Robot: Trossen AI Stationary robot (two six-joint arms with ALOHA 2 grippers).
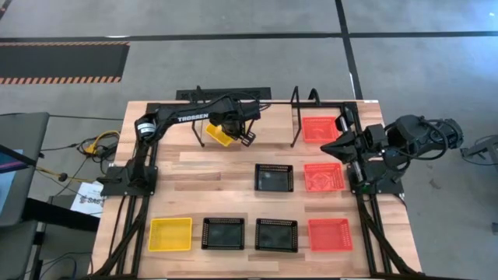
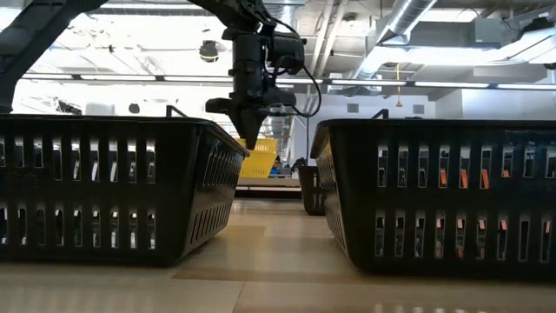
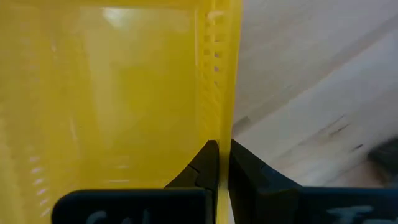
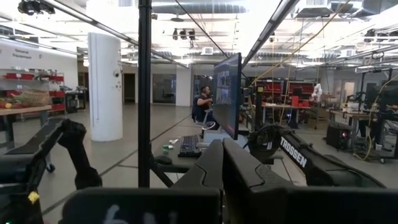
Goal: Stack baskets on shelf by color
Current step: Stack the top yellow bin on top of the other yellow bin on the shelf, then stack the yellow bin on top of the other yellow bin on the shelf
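Observation:
My left gripper (image 1: 229, 133) (image 3: 224, 155) reaches out over the left end of the shelf (image 1: 272, 134) at the table's far edge, shut on a yellow basket (image 1: 219, 136) (image 2: 261, 158). A red-orange basket (image 1: 319, 128) sits beside the shelf's right end. On the tabletop lie a black basket (image 1: 274, 177), a red-orange one (image 1: 323, 177), and a near row of a yellow (image 1: 170, 233), two black (image 1: 222, 233) (image 1: 276, 234) and a red-orange basket (image 1: 329, 234). My right gripper (image 1: 327, 145) (image 4: 222, 155) waits shut and empty beside the shelf's right end. My left gripper pinches the yellow basket's side wall at its rim (image 3: 219, 93), one finger (image 3: 205, 165) inside the basket and the other (image 3: 249, 171) outside. The fingers come from above, pointing down. The basket hangs tilted below them; whether it touches the shelf I cannot tell.
Black wire hoops (image 1: 296, 117) stand up from the shelf near the held basket. In the low view two black baskets (image 2: 104, 187) (image 2: 443, 191) fill the foreground. Bare wood lies on the table's left half between the rows (image 1: 202, 179).

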